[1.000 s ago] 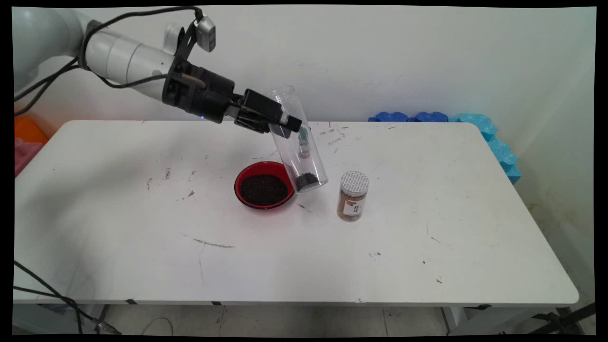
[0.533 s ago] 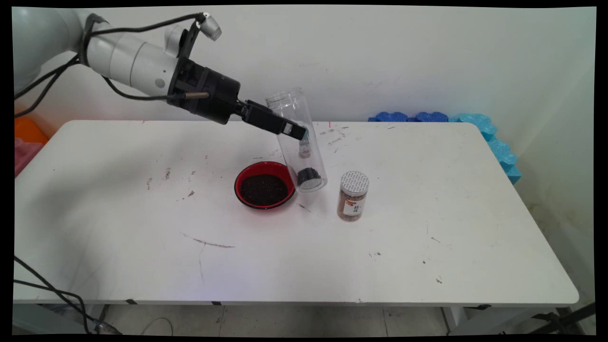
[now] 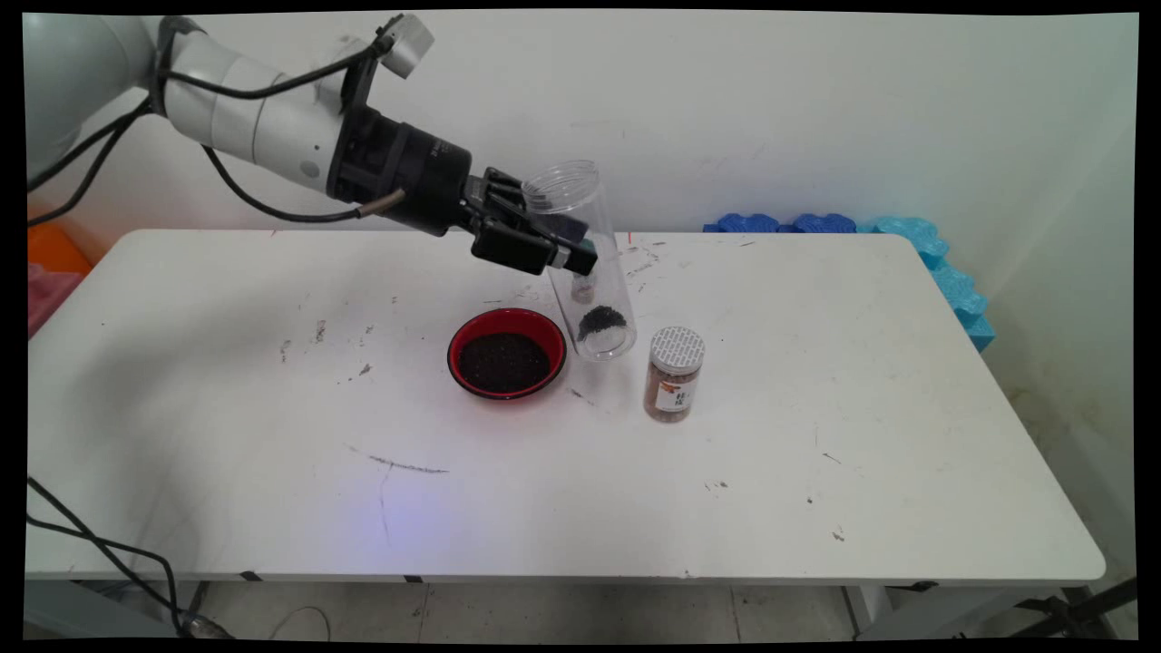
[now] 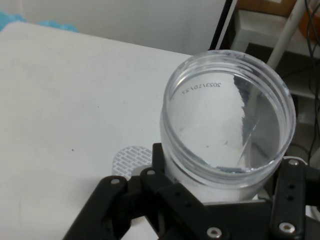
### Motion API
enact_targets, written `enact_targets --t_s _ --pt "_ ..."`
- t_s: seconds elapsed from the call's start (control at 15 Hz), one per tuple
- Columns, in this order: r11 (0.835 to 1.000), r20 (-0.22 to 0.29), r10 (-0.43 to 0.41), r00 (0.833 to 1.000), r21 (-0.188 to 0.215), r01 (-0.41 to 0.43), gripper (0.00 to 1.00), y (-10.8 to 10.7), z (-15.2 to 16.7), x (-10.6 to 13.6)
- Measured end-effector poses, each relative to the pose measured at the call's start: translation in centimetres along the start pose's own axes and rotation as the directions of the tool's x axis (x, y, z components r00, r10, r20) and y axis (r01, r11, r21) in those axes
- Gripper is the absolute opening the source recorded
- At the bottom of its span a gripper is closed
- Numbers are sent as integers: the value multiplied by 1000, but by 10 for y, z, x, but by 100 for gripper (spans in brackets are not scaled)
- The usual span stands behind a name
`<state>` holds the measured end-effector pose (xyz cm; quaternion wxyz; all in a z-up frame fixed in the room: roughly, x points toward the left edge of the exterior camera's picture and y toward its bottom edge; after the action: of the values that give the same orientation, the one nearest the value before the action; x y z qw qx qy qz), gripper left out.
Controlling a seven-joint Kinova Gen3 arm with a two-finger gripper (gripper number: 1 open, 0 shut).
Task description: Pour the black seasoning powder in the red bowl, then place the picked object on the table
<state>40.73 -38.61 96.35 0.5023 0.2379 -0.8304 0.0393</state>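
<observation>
Tipped-up clear jar (image 3: pixel 585 263) — hand (image 3: pixel 567 257) clamped on it, dark grains at bottom, red bowl (image 3: pixel 506 353) full

one clear jar (image 3: pixel 580 258), one red bowl (image 3: pixel 506 354), one spice jar (image 3: pixel 674 374), one table (image 3: pixel 816 472)

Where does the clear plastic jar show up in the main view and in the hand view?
Main view: the clear plastic jar is just above centre, tilted, clamped in the end effector, right of the red bowl.
Hand view: its open mouth fills the centre right, between the black fingers.
Shared landmark: the spice jar's patterned white lid.
</observation>
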Motion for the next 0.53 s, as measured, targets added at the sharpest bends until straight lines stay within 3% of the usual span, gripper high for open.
enact_targets --t_s 0.27,0.53 --pt "995 23 96 995 6 -97 0 7 5 1" --pt "992 50 127 991 12 -128 0 11 11 1"
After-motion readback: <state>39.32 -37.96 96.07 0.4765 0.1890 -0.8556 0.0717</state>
